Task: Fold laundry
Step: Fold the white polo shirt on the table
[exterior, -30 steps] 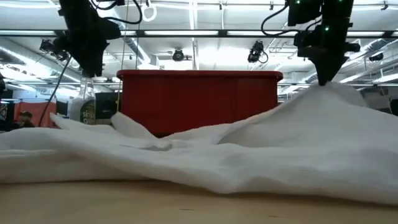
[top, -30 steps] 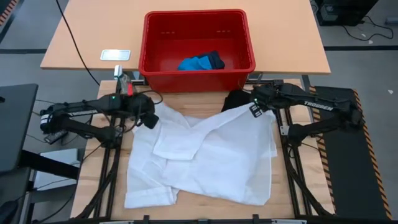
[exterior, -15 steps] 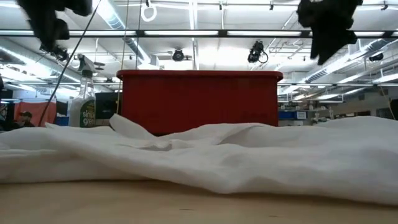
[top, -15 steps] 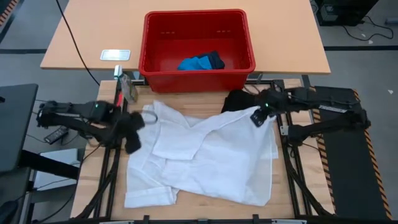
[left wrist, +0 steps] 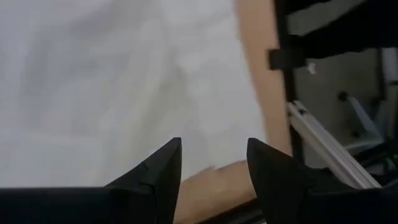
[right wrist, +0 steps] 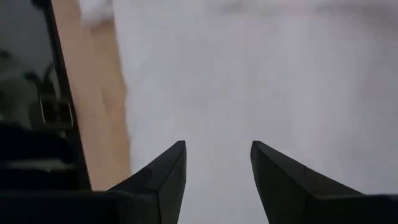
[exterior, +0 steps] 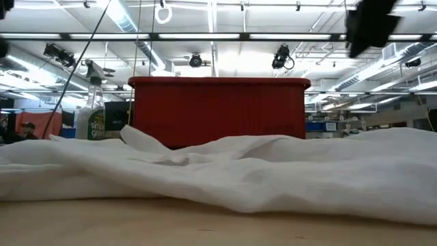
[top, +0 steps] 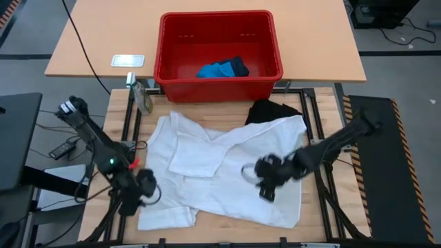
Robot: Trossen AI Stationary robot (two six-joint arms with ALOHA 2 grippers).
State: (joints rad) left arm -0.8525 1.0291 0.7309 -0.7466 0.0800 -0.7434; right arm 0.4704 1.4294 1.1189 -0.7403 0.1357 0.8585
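The left tool (top: 146, 187) has swung down to the near left corner of the worktop (top: 234, 229), fingers apart, holding nothing. The right tool (top: 265, 180) has come over the white shirt's (top: 213, 172) near right part, also apart and empty. They let go of the far corners, so probably a new fold starts. The black shirt (top: 269, 110) peeks out at the far edge. Farther off, the blue piece (top: 215, 69) lies in the red basket (top: 172, 69). The spray bottle (exterior: 91, 116) label reads "simple green", I think.

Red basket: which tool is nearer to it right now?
Right, narrowly. The right tool hangs over the white garment, below the red basket's right half. The left tool sits farther off at the garment's lower-left edge.
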